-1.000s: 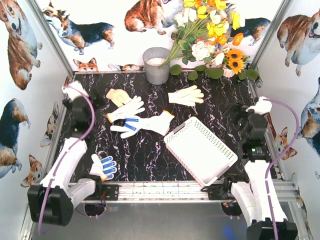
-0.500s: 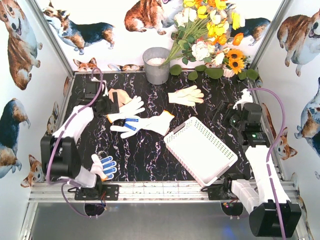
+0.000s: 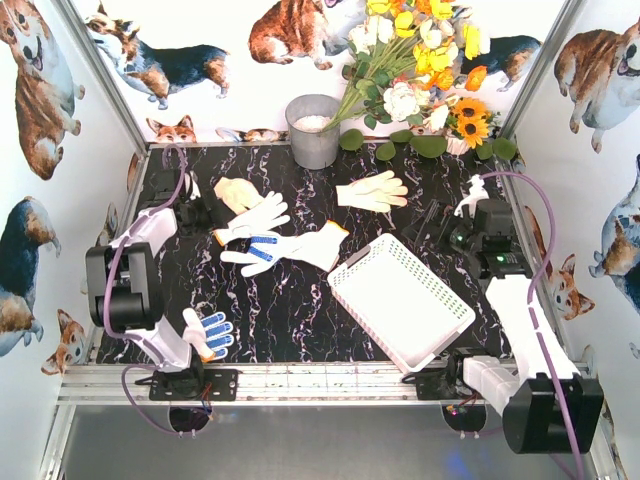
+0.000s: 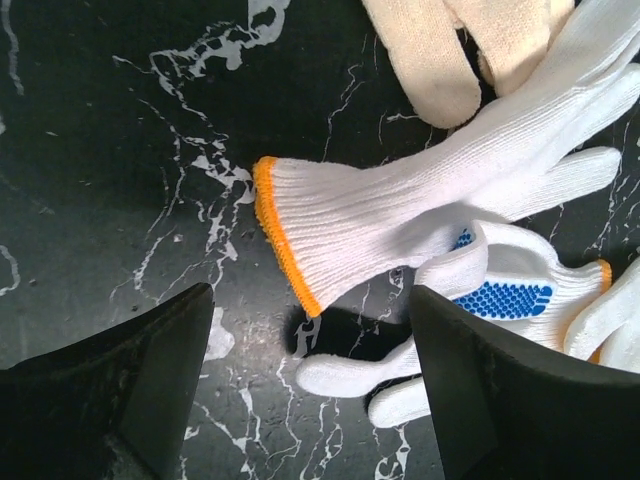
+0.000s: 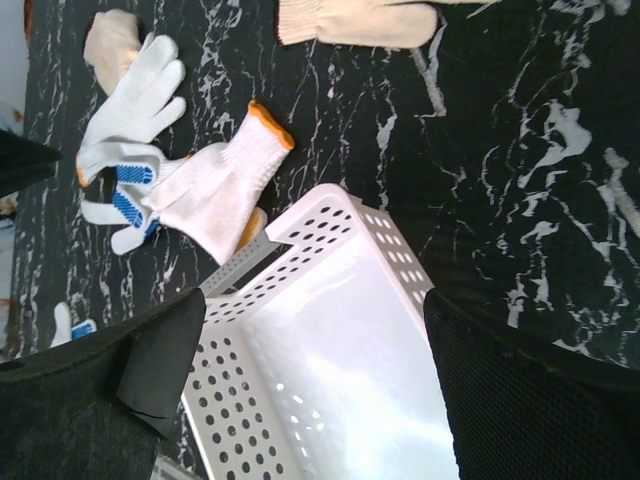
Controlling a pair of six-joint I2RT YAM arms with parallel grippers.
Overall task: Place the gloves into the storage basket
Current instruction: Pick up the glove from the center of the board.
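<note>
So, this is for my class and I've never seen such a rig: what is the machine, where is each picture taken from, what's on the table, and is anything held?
Two robot arms are bolted at the near edge of a dark table. The wide picture looks down from above; the other two come from a camera on each wrist. The left end effector hangs open over a white orange-cuffed glove; the right end effector, also open, faces the empty white storage basket. Other gloves lie around, including a cream glove and a blue-dotted glove. A grey bucket and flowers stand at the back. Nothing is held.
</note>
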